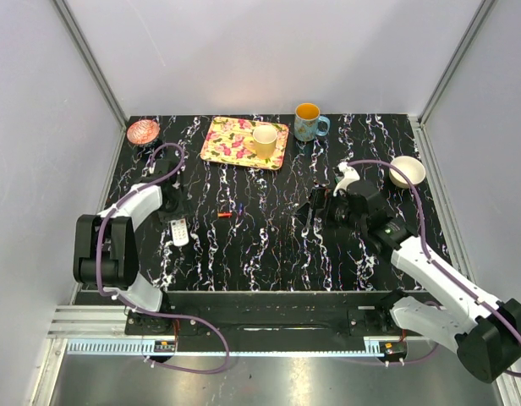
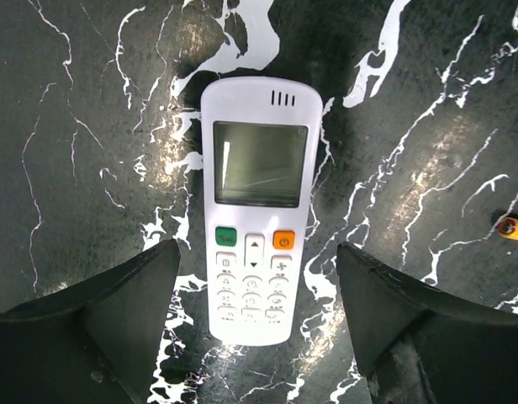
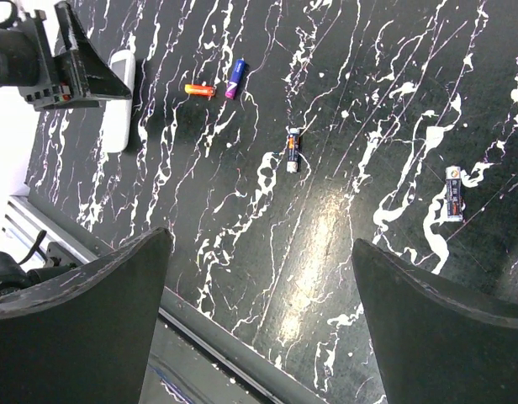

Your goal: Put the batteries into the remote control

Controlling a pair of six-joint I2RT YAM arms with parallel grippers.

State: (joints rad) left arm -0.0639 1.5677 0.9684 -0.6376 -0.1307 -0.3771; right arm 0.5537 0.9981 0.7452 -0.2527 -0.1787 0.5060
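Fingers of the left gripper (image 2: 257,252) stand apart, straddling the remote control (image 2: 257,168), which lies buttons-up on the table (image 1: 269,254). A lopsided squeeze could skid or twist it. The right gripper (image 3: 261,242) gapes empty above the scattered batteries (image 3: 293,150).

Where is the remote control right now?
In the top view the remote control lies button-side up on the table's left side, between the open fingers of the left gripper, with the red-orange battery just to its right.

Blk marbled tabletop (image 1: 269,249), white encl. walls (image 1: 269,51), alu corner posts (image 1: 91,63).
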